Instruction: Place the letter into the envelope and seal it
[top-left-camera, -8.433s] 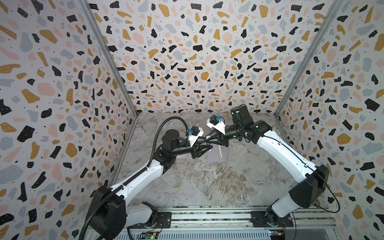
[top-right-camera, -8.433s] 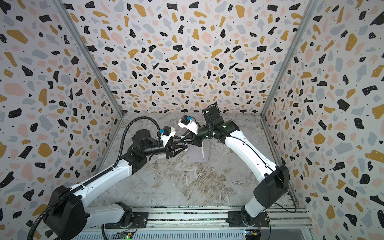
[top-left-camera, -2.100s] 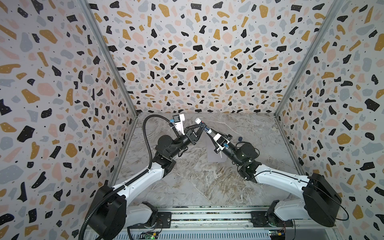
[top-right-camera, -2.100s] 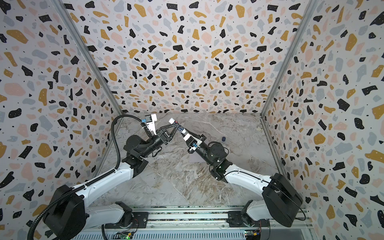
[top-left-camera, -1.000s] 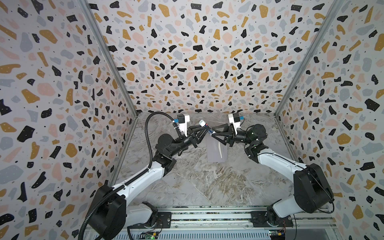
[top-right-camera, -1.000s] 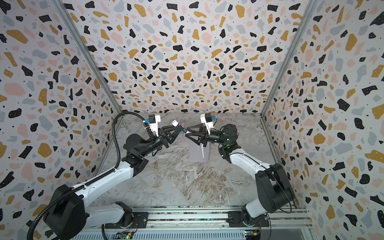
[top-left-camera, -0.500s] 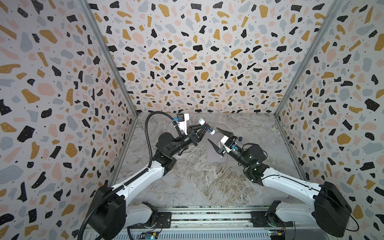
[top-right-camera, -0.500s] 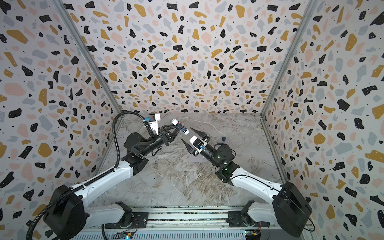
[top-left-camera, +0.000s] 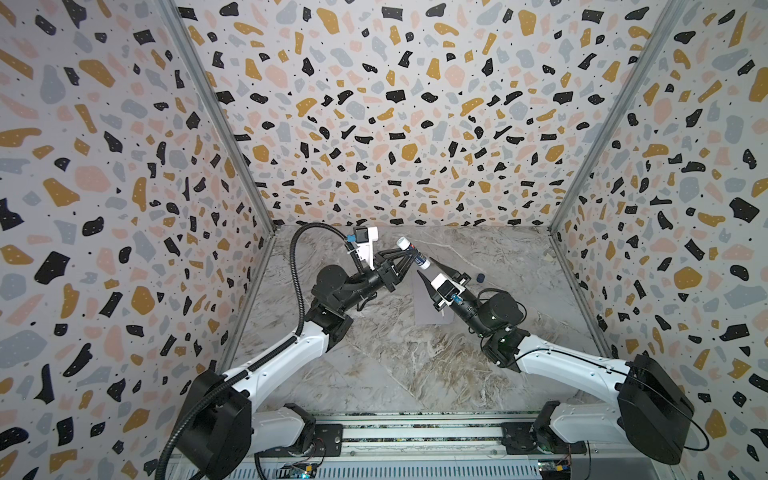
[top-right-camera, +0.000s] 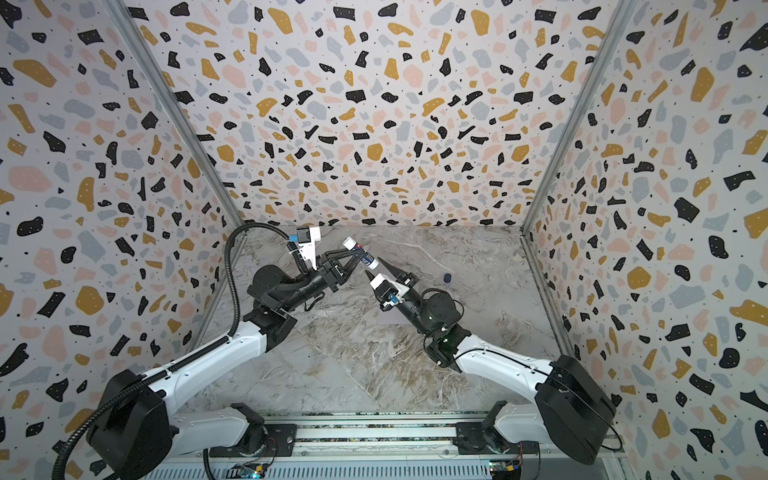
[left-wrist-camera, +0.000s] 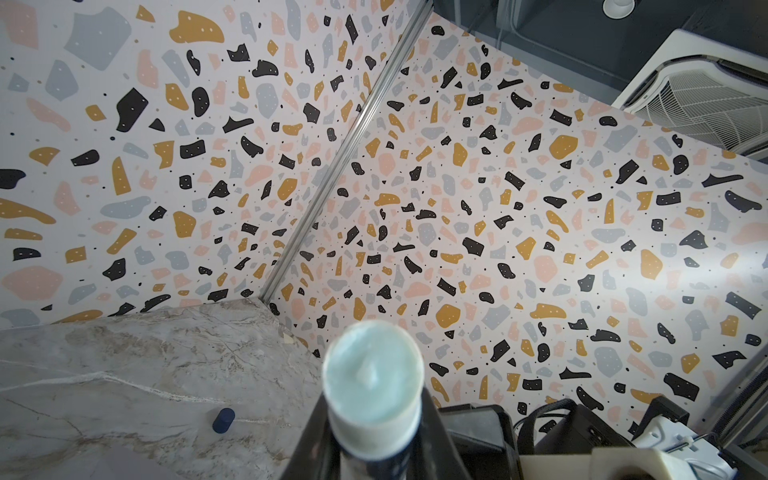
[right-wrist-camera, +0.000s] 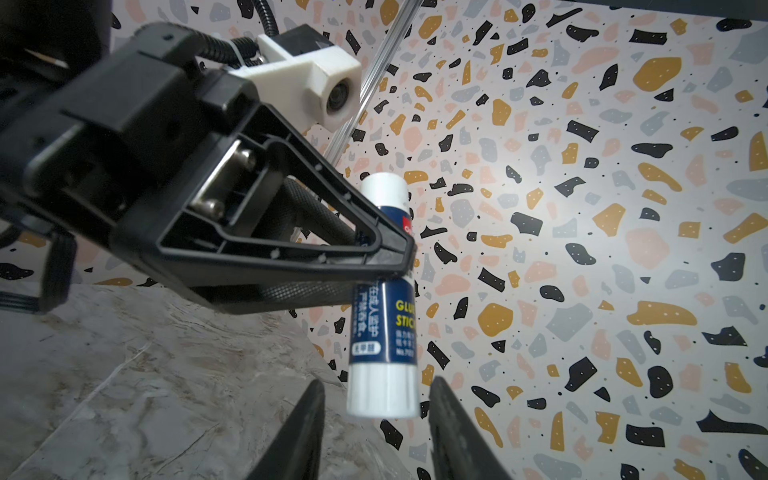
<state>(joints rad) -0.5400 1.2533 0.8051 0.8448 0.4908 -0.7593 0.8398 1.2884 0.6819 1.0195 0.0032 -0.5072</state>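
Up above the marble table (top-left-camera: 390, 365), we see the left gripper (right-wrist-camera: 395, 257) clamped across the blue middle of a glue stick (right-wrist-camera: 384, 324), holding it clear of the surface and tilted. The left wrist view looks straight down the uncapped end of the stick, where a pale blue-green face of glue sits inside a white collar. In both top views that end points up and towards the back wall, while the white ribbed base points down towards the right arm.

We find the right gripper (right-wrist-camera: 376, 384) parted, one finger on each side of that white base. The right wrist view shows a sliver of wall between each finger and the stick, so we read it as open and not touching.

Below, the envelope (top-left-camera: 428, 311) lies flat on the table near the middle, a pale lavender-grey rectangle. In both top views the right gripper and its wrist hide part of it, and we cannot tell how its flap lies. In the top left view its left side and lower edge show (top-right-camera: 392, 319).

A small dark blue cap (top-left-camera: 481, 277) rests on the table to the right of the envelope, apart from it and from both arms. We also see it in the left wrist view (left-wrist-camera: 223, 419).
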